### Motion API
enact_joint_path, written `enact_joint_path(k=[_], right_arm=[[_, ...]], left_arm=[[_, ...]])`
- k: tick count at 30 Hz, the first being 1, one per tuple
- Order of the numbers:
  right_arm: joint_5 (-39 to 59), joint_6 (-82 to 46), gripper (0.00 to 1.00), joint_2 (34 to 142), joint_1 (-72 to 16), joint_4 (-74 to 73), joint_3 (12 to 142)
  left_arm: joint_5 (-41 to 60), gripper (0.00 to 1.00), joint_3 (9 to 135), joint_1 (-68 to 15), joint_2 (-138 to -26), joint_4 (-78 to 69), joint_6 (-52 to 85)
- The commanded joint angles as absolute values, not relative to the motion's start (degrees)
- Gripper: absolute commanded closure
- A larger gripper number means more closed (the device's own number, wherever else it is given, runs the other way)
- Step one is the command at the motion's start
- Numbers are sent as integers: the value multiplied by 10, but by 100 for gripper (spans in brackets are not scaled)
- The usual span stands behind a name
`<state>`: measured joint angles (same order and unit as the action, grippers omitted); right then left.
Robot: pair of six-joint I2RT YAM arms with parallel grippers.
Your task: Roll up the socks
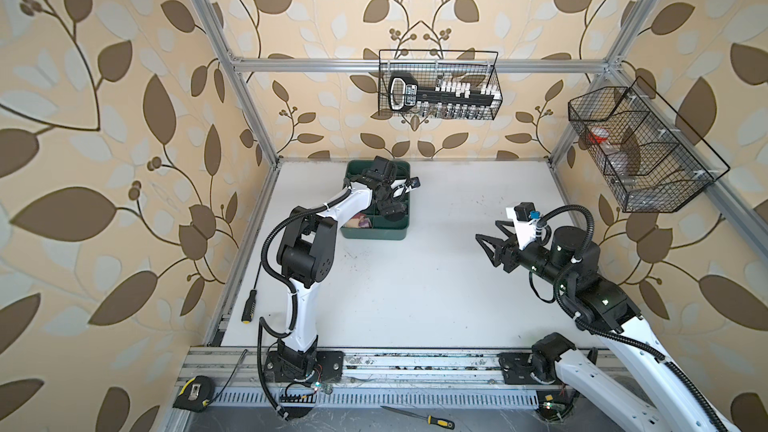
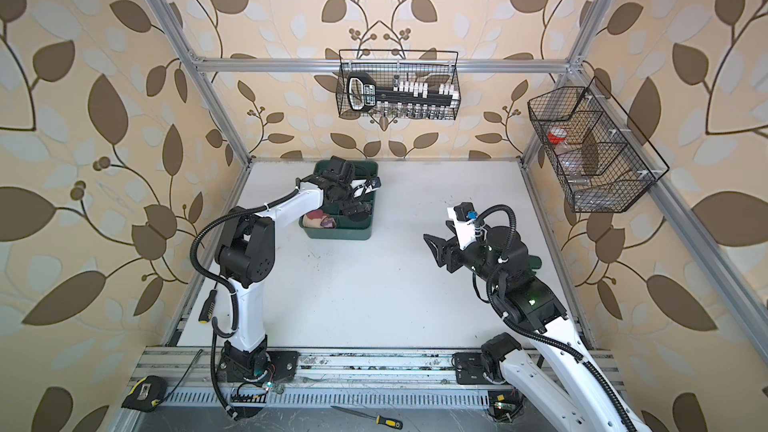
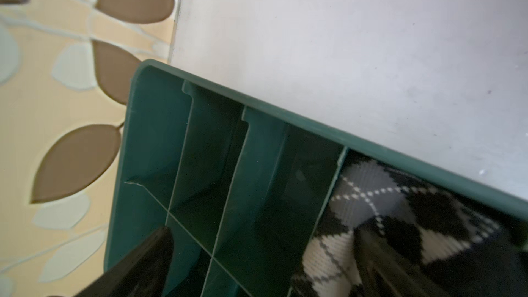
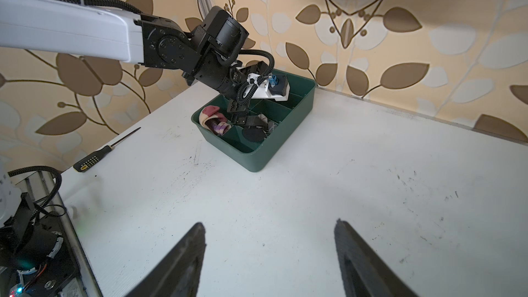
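We find the left jaws wide apart inside the tray (image 4: 257, 164), far-left on the tabletop (image 1: 415, 284), over the bunched argyle sock (image 3: 385, 210). The beige sock (image 2: 318, 218) fills the neighbouring near-left compartment. The right jaws, apart and empty, hover well away.

Tray (image 1: 374, 236) far-left on table (image 1: 415, 284); striped sock (image 2: 318, 220) in near-left compartment, argyle sock (image 3: 371, 195) right of it.
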<state>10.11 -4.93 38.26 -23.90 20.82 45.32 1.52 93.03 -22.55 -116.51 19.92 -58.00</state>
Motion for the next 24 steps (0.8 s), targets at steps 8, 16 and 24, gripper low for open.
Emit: enact_joint_path(k=[8, 16, 24], right_arm=[[91, -48, 28, 379, -242, 215, 451], [-54, -94, 28, 396, -194, 75, 384], [-315, -77, 29, 396, -118, -168, 179]], left_arm=[[54, 1, 939, -214, -1061, 182, -508], [40, 1, 830, -90, -890, 3, -93], [-193, 1, 509, 40, -649, -37, 60]])
